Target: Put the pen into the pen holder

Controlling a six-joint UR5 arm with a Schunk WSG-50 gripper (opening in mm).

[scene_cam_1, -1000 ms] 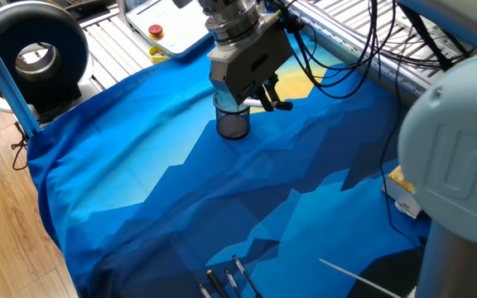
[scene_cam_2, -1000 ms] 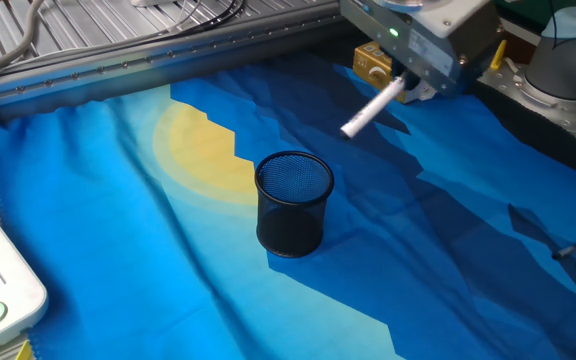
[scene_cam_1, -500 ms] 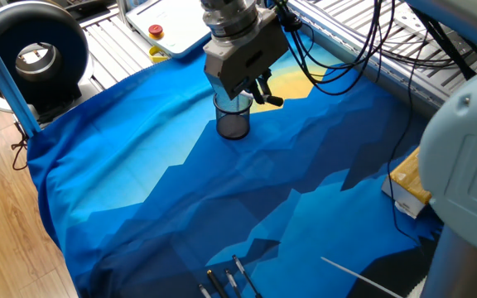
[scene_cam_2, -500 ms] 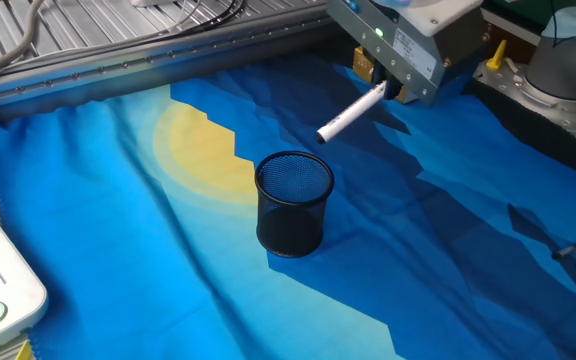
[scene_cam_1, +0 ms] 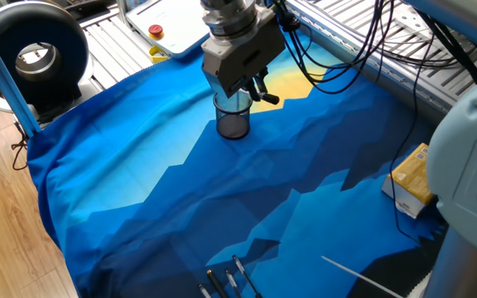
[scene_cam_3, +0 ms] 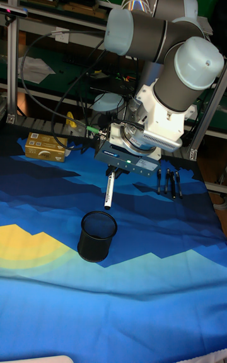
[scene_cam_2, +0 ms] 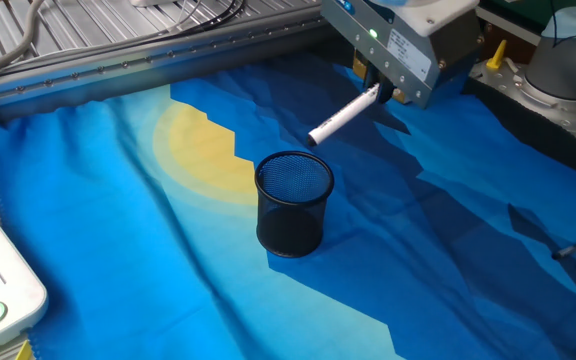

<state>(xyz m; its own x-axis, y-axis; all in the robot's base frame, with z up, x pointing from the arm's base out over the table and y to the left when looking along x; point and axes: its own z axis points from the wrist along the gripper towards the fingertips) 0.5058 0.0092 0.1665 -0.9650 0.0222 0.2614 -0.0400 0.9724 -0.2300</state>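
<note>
Hovering above the bench point(scene_cam_2: 88, 250), the tool point(scene_cam_2: 380, 92) is clamping the pen point(scene_cam_2: 342, 116) at its upper end, with the white barrel slanting down and out from between the jaws. In the other fixed view the pen's free tip is pointing down-left toward the holder point(scene_cam_2: 293, 204), stopping in the air just short of the rim and a little above it. In the tall fixed view the pen point(scene_cam_3: 108, 190) is hanging nearly upright, its tip just above and slightly right of the holder point(scene_cam_3: 97, 236). The holder is standing upright on the blue cloth point(scene_cam_2: 448, 270), right at the edge of the yellow sun patch point(scene_cam_2: 203, 155). In one fixed view the tool point(scene_cam_1: 255, 87) is covering the top of the holder point(scene_cam_1: 233, 122), and the pen is mostly hidden. A yellow box point(scene_cam_3: 45, 147) is lying at the cloth's far left in the tall view, and a group of dark pens point(scene_cam_3: 168, 182) is lying at the far right, well apart from the holder. A thin white rod point(scene_cam_1: 363, 277) is resting near the cloth's edge.
</note>
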